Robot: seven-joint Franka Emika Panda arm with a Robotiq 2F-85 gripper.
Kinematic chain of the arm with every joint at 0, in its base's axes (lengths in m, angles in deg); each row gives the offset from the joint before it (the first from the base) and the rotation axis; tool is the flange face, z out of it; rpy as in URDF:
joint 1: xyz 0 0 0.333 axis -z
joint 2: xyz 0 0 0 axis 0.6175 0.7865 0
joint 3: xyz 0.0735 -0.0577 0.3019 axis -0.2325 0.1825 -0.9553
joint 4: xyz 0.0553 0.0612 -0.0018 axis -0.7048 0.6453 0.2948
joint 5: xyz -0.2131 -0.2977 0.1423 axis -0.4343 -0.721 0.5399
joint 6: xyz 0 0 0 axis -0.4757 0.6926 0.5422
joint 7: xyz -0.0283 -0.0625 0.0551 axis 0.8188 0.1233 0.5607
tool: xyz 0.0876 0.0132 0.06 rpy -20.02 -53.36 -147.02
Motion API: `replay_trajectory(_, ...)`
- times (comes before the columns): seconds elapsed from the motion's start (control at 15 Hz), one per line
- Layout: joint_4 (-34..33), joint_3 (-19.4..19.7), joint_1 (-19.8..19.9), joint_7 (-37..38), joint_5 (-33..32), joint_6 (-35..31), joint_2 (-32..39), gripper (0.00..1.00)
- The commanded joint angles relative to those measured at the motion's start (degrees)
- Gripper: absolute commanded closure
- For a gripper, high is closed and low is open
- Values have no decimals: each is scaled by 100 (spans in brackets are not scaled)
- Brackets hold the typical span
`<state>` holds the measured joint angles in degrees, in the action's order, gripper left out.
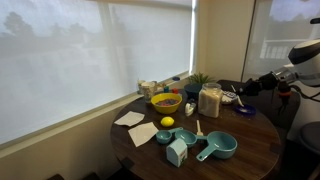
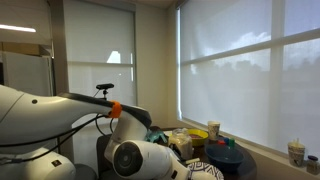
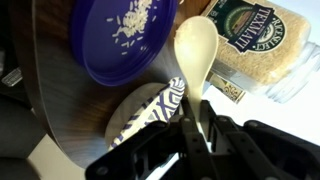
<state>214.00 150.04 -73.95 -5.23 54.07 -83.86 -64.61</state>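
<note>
1. While the arm point(image 1: 292, 68) is hanging in over one side of the round counter point(image 1: 250, 140), the jaws are pinching one cream plastic spoon point(image 3: 196, 48). In the wrist view its handle is running straight down between them. They are standing nearly shut, with only the handle's width between them.
2. That single spoon is being held above the counter. Its pale bowl is pointing away from the wrist and showing between the two things beside it.
3. On one side of the spoon, one purple dish point(image 3: 120, 40) is sitting on the dark wood and holding a small scatter of white rice grains.
4. On the other side, one clear jar of rice point(image 3: 255, 45) with a green label is lying across the corner of the wrist view, just beside the spoon's bowl.
5. Under the handle, one pale round bowl point(image 3: 150, 112) with a blue-and-white striped band is resting next to the dish.
6. In an exterior view, the rest of the counter is carrying one yellow bowl point(image 1: 165, 102), one lemon point(image 1: 167, 122), two paper napkins point(image 1: 140, 128) and three teal measuring cups point(image 1: 218, 148).
7. One small green plant point(image 1: 200, 80) is standing behind the jar, near the window blind point(image 1: 90, 50).
</note>
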Motion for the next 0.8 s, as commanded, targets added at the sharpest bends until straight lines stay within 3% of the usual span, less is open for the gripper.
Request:
replay_trajectory(0.0,12,-74,184,-243,278,289,-335,97)
replay_trajectory(0.07,101,-356,548,17,-14,477,284,97)
replay_trajectory(0.13,3,-144,298,-218,218,437,-116,97)
replay_trajectory(0.2,0,-307,464,-102,120,569,164,97)
replay_trajectory(0.53,32,-470,644,6,-2,708,220,97)
replay_trajectory(0.73,33,-823,838,215,-144,779,395,97)
